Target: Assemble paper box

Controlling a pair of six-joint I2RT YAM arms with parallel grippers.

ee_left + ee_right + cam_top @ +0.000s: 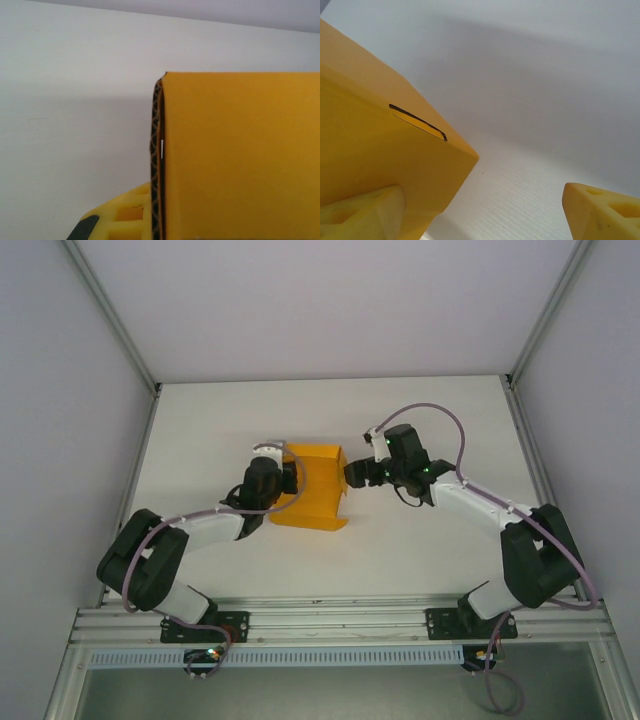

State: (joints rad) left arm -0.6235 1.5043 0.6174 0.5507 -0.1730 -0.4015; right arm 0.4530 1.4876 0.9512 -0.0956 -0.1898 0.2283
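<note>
Left claw (288, 480) is clamped shut on the left wall of the box (312, 490), which sits mid-surface (420, 560) between my two arms. Right claw (351, 474) is spread wide just at the box's right side, so the box lies to its left. In the right wrist view one finger (362, 212) sits close against the slotted wall, the other hangs free over the surface. My call: left anchors, right is the free arm for that wall.
</note>
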